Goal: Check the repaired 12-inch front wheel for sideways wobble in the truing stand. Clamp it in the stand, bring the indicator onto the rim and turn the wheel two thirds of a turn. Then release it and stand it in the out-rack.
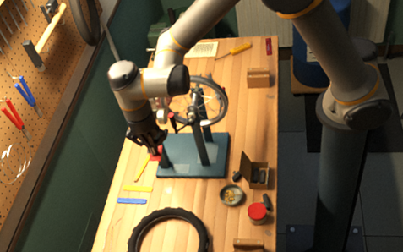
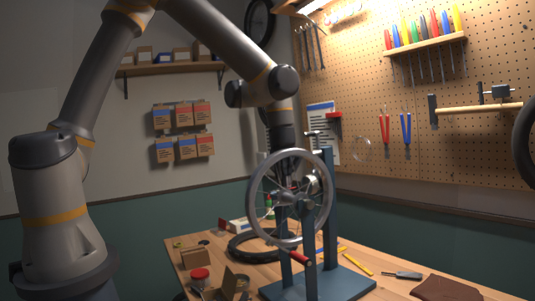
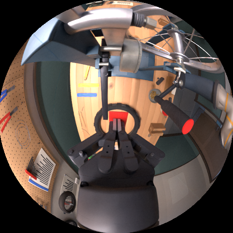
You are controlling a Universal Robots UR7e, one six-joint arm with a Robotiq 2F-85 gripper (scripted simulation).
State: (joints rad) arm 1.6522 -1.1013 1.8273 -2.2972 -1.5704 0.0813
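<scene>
The small spoked wheel (image 1: pixel 205 100) (image 2: pixel 289 196) (image 3: pixel 184 48) sits upright in the blue truing stand (image 1: pixel 195 150) (image 2: pixel 317 251), its axle between the uprights. The stand's clamp lever with a red-tipped black handle (image 2: pixel 299 257) (image 3: pixel 174 114) hangs off the axle side. The round dial indicator (image 1: pixel 161 116) (image 3: pixel 129 58) sits on the stand's wall side, with a thin dark arm (image 3: pixel 104 92) hanging from it. Beside the stand's wall-side edge my gripper (image 1: pixel 153 149) (image 3: pixel 117 123) points down, closed on a small red tab (image 1: pixel 157 156) (image 3: pixel 118 117).
Behind the bench a pegboard (image 1: pixel 3 84) carries tools. A loose black tyre (image 1: pixel 168 246) lies at the bench's near end. Yellow and blue tyre levers (image 1: pixel 137 189), a brass dish (image 1: pixel 231 194), a red-lidded jar (image 1: pixel 257 212) and wooden blocks (image 1: pixel 248 251) (image 1: pixel 258 77) lie around.
</scene>
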